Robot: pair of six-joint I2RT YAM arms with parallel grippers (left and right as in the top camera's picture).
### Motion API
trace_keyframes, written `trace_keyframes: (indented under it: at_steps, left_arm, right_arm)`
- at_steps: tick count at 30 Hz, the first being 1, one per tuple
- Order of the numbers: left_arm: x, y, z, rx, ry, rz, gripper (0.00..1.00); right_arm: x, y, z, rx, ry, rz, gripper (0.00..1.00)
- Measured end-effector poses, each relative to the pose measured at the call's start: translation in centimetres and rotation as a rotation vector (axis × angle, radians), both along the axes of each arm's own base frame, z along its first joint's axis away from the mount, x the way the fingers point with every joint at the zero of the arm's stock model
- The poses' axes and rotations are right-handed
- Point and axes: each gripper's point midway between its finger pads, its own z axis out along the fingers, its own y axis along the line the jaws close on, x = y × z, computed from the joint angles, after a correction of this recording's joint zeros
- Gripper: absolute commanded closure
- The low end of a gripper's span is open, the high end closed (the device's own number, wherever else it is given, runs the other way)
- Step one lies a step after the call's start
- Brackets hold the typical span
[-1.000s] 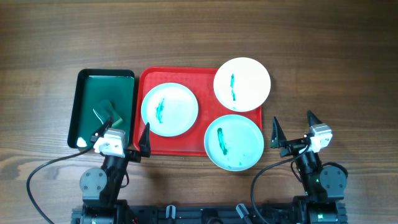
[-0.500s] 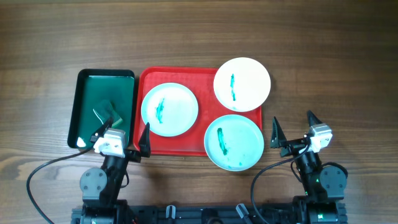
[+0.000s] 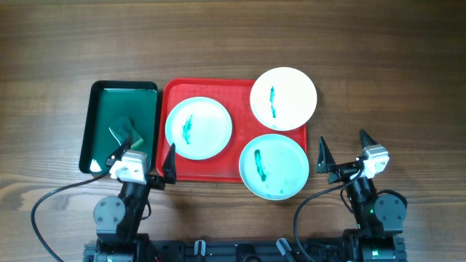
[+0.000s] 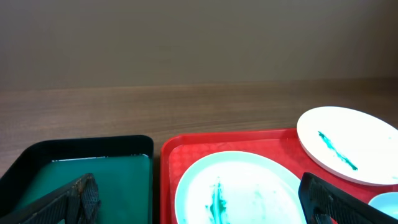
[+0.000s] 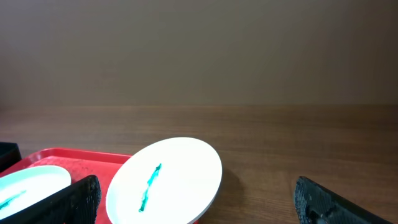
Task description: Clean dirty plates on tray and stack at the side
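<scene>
Overhead view: the left hand (image 3: 142,161) and right hand (image 3: 343,150) stand open and empty near the tabletop (image 3: 408,58) edge. Three smeared plates (image 3: 207,131) lie on the red tray (image 3: 175,90); two overhang its rim. Wiping pressure on an overhang could tip a plate.

The right gripper (image 5: 196,190) is spread wide: one black finger (image 5: 68,202) shows at the lower left edge and the other at the lower right edge. Between them lies a white plate (image 5: 180,174) with a thin green smear (image 5: 149,180) along its middle. It rests on the rim of the red tray (image 5: 81,158), and its right part hangs out over the wooden table (image 5: 298,137). On the tray, at the far left, sits a pale plate (image 5: 31,180), cut by the frame, with a little green on it. A dark corner (image 5: 5,152) shows beside the tray. Behind stands a plain brown wall (image 5: 199,50).
</scene>
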Motion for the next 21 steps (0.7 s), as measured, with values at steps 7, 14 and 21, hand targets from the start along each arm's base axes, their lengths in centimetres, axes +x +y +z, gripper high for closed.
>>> trace_keyframes:
  at_steps: [7,14,21]
  left_arm:
    - [0.0,0.0,0.0,-0.008,0.002,0.001,0.0]
    - [-0.5,0.1,0.3,-0.078,0.095,0.017,0.0]
    - [-0.3,0.2,3.7,-0.111,0.2,0.03,0.0]
  right_arm:
    - [0.0,0.0,0.5,0.017,-0.018,0.0,0.0]
    - [-0.2,0.6,0.8,0.075,-0.014,0.039,0.01]
    - [-0.3,1.5,2.2,0.088,0.004,0.092,0.0]
